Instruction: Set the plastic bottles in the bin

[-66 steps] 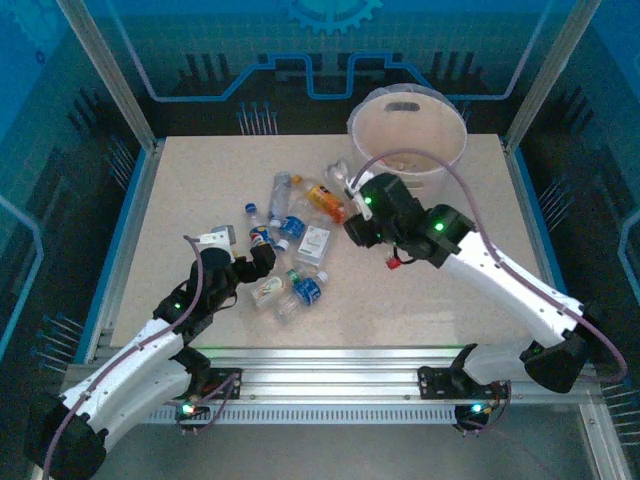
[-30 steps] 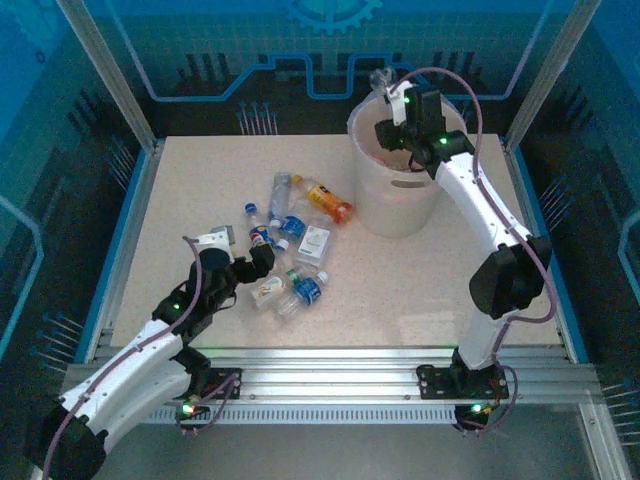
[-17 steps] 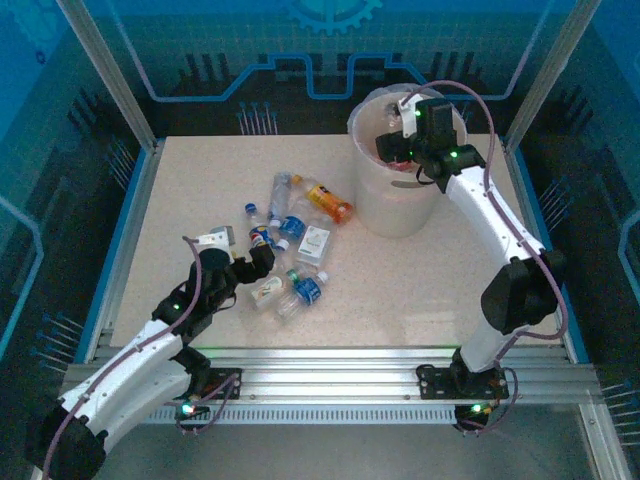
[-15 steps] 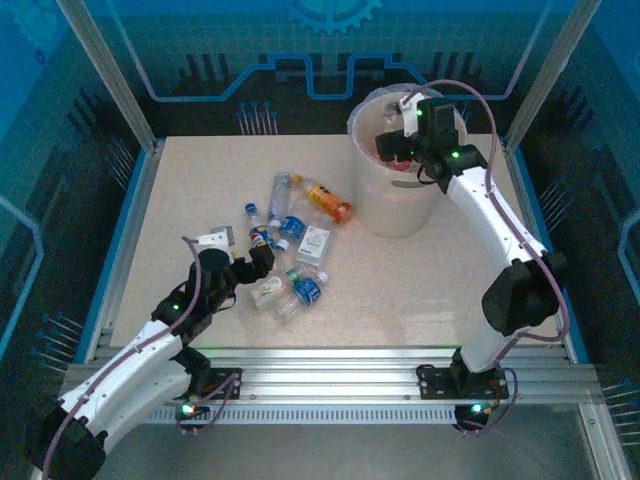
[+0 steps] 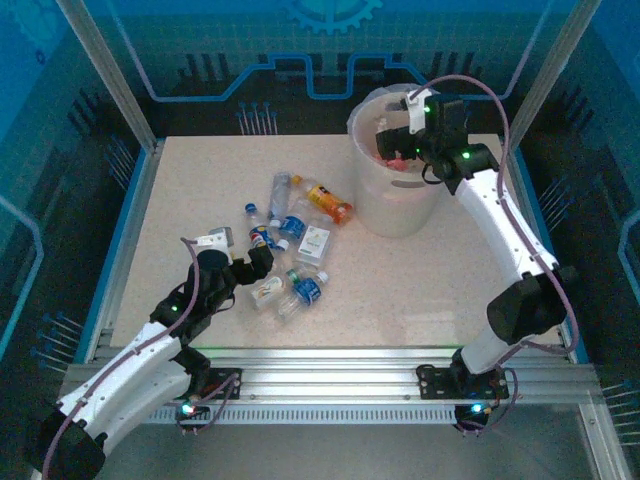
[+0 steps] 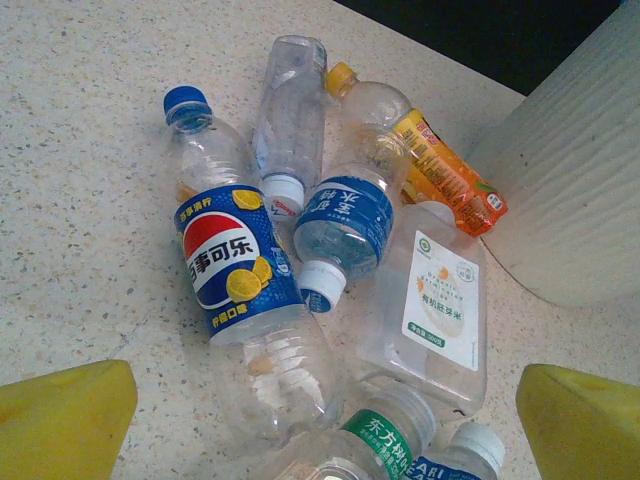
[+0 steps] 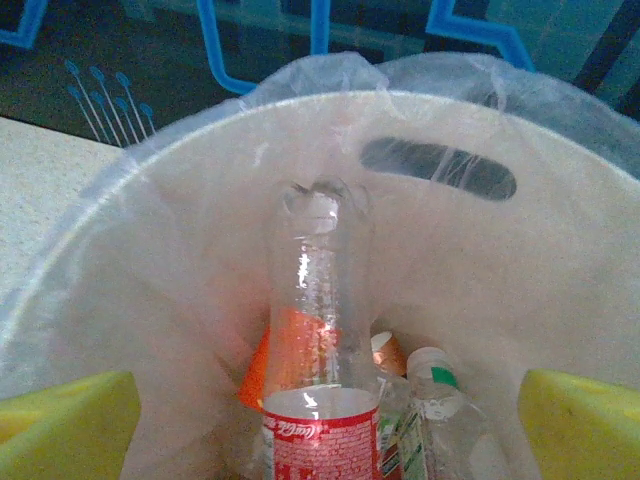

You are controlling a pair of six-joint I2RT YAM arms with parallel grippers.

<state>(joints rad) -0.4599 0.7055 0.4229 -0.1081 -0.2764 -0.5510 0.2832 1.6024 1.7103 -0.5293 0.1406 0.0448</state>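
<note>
Several plastic bottles lie in a heap on the table: a Pepsi bottle, a bare clear one, a blue-labelled one, an orange one, a flat white-labelled one and a green-labelled one. My left gripper hovers open at the heap's near edge. The bin stands at the back right. My right gripper is open above its mouth. A red-labelled bottle stands loose inside the bin between the wide fingers, touching neither.
Inside the bin lie an orange bottle and a green-marked clear bottle, under a handle cut-out. The bin wall rises right of the heap. Blue enclosure walls ring the table.
My right arm carried the red-labelled bottle from the table up over the bin, then opened and let it drop inside. The left arm and the heap stayed put.
</note>
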